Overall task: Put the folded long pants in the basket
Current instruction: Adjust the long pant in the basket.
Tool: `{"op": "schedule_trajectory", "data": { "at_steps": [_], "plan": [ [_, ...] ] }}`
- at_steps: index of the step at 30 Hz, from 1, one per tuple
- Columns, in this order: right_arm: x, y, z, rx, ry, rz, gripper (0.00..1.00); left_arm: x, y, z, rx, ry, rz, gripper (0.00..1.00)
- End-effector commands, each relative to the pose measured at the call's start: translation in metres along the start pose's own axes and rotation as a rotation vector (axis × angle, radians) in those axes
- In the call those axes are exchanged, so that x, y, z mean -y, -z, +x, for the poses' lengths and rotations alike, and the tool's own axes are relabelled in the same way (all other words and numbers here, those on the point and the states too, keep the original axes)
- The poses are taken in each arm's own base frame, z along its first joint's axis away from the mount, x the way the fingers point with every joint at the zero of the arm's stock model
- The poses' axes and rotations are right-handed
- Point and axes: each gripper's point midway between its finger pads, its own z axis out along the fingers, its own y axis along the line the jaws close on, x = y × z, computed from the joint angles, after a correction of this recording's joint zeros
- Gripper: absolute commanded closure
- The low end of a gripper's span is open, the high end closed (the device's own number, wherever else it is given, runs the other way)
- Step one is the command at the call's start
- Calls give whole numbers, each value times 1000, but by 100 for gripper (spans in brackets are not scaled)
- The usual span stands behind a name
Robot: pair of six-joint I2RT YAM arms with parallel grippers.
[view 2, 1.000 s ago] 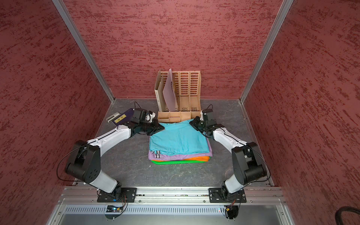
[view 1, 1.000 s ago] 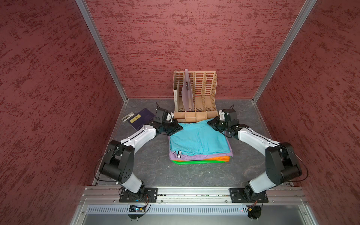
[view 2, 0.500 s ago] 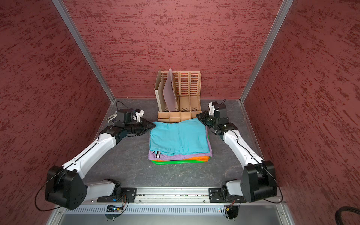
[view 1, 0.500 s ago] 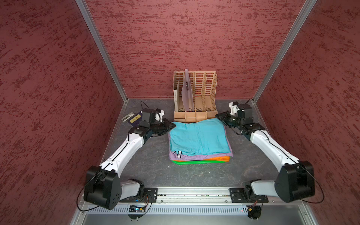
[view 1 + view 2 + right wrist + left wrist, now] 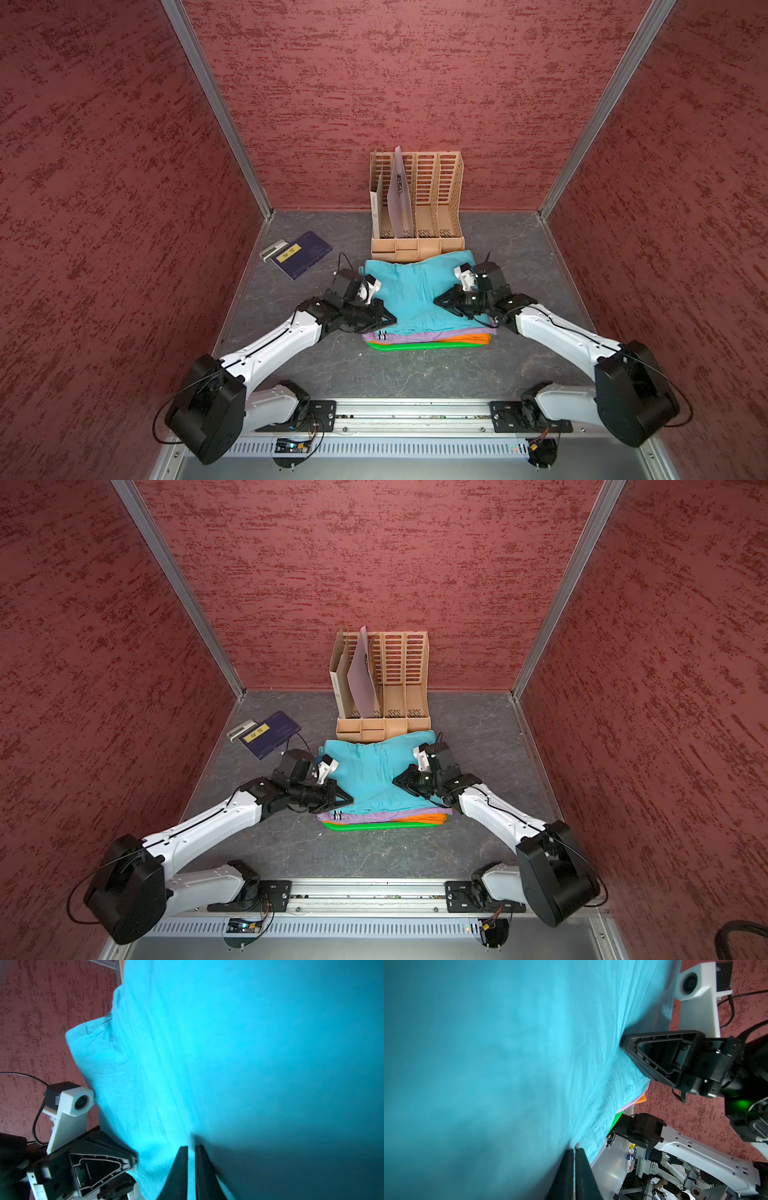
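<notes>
Nearest to me, the bare table (image 5: 415,374) is running up to the basket (image 5: 415,345). Only its green near rim is showing, because the folded long pants (image 5: 415,328) are lying stacked over it and hiding the rest. Along that near edge the orange pair (image 5: 469,338) and the lilac pair (image 5: 432,332) are peeking out as thin bands. I am not seeing a khaki pair at all.

Just past that edge my left end effector (image 5: 390,322) is resting on the near left corner of the turquoise pair (image 5: 411,291). Its fingers (image 5: 581,1161) are closed together, with the tips against the cloth. My right end effector (image 5: 436,301) is sitting a little farther in, on the right side of the same pair. Its fingers (image 5: 202,1167) are almost together with only a slit between them, and I cannot tell whether a fold is pinched there.

So the stack is lying straight beneath both end effectors, not off to either side, and the left one is the nearer to the front corner. The pile is looking wider than it is deep, so I am calling its long axis left to right. I am judging that the coming move turns on height — rising cleanly without dragging the top layer.

Beyond, the turquoise far edge is reaching right up to the foot of the file organizer (image 5: 415,199).
</notes>
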Motion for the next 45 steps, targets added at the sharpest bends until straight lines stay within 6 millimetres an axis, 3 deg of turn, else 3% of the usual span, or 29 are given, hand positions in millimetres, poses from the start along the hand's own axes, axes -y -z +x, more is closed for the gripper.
{"op": "schedule_trajectory", "data": {
  "at_steps": [1, 4, 7, 10, 16, 19, 23, 27, 29, 31, 36, 41, 45],
  "plan": [
    [46, 23, -13, 70, -29, 79, 87, -28, 17, -1, 65, 74, -69, 92],
    [71, 43, -25, 103, -91, 90, 87, -37, 32, -4, 99, 111, -67, 91],
    [80, 61, -39, 139, -143, 73, 87, -38, 42, -8, 115, 113, -71, 91],
    [51, 76, -57, 178, -126, -11, 87, -16, 57, -18, 138, 68, -44, 91],
    [-34, 121, -96, 339, -46, -190, 85, 64, 88, -53, 204, -69, 111, 85],
    [-59, 108, -108, 328, -52, -230, 84, 79, 71, -72, 173, -74, 141, 85],
    [-85, 59, -107, 236, -60, -264, 83, 90, 33, -90, 125, -98, 94, 88],
    [-91, 11, -107, 182, -55, -256, 83, 78, 5, -117, 124, -56, 49, 88],
    [-85, -11, -111, 159, -39, -257, 82, 63, -7, -130, 126, -34, 25, 89],
    [-65, -23, -116, 169, -66, -196, 82, 43, -15, -141, 136, -18, -16, 89],
    [-26, -23, -127, 203, -127, -129, 82, 2, -9, -156, 215, 77, -12, 89],
    [22, -10, -140, 248, -206, -84, 82, -36, -5, -156, 217, 155, -46, 88],
    [26, 13, -145, 286, -169, -69, 81, -44, 16, -149, 249, 180, -51, 84]
  ]
}}
